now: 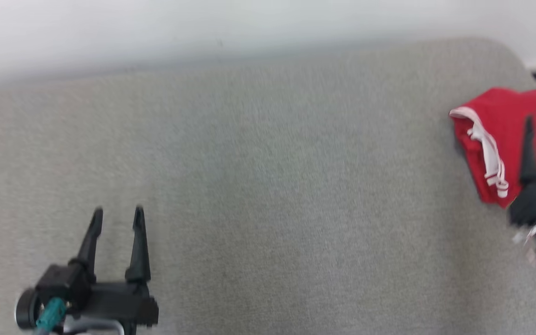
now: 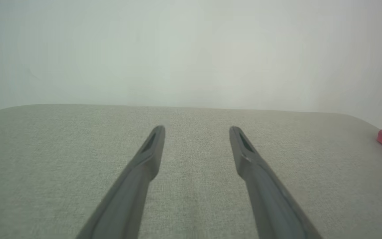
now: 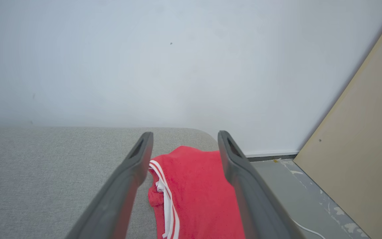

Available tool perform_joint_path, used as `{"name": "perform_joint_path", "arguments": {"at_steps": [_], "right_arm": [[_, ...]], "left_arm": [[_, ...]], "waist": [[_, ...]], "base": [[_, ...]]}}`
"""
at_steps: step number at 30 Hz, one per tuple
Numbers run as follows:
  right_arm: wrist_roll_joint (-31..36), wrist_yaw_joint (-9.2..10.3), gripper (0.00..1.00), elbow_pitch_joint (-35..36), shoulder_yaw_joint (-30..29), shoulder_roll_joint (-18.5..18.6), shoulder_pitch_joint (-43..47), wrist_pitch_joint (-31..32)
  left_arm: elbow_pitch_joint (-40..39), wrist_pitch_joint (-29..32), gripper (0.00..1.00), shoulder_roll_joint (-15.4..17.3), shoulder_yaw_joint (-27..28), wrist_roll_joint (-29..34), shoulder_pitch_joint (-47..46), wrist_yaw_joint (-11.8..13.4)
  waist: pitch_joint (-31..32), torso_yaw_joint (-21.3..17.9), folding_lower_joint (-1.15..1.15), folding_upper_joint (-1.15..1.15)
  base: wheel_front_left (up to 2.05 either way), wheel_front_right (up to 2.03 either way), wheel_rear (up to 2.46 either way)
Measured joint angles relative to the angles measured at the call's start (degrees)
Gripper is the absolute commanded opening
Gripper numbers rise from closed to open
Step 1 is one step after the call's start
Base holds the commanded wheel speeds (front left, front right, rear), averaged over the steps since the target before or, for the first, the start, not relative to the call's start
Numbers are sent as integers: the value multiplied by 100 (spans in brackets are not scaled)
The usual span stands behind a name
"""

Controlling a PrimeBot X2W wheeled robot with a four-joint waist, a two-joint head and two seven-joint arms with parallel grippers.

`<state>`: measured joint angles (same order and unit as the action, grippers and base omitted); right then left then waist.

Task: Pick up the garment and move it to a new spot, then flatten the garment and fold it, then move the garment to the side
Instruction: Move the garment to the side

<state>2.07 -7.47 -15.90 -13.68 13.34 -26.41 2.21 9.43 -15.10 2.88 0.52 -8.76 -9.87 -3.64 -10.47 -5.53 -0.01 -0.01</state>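
Dead ahead of right jaws, framed btwn them — red white-striped garment (image 3: 196, 192), long axis along them. Far right of left jaws. Both pairs apart.

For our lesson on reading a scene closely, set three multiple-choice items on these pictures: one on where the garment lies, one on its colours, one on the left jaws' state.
1. Where on the grey cushion does the garment lie?
A. its middle
B. near its far right corner
C. its near left edge

2. What colours is the garment?
A. blue and yellow
B. red with white stripes
C. all black

3. How do the jaws of the left gripper stand?
A. apart, holding nothing
B. shut on the garment
C. shut on a cup

Answers: 1 B, it lies by the rounded right corner; 2 B, white bands edge red cloth; 3 A, bare cushion shows between them.
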Motion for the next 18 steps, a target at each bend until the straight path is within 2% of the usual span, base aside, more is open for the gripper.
{"name": "perform_joint_path", "arguments": {"at_steps": [7,13,18], "right_arm": [[-625,0,100,137,717,-182,1079,-777],[-813,0,100,121,1280,-326,1639,-947],[-855,0,100,-12,1534,-427,1741,-1029]], "left_arm": [[347,-1,100,0,-29,-51,372,70],[515,-1,100,0,9,-49,583,112],[611,-1,100,0,55,-51,639,119]], "waist": [[637,183,-1,0],[1033,410,0,0],[1244,567,0,0]], "base": [[0,0,0],[0,0,0],[0,0,0]]}}
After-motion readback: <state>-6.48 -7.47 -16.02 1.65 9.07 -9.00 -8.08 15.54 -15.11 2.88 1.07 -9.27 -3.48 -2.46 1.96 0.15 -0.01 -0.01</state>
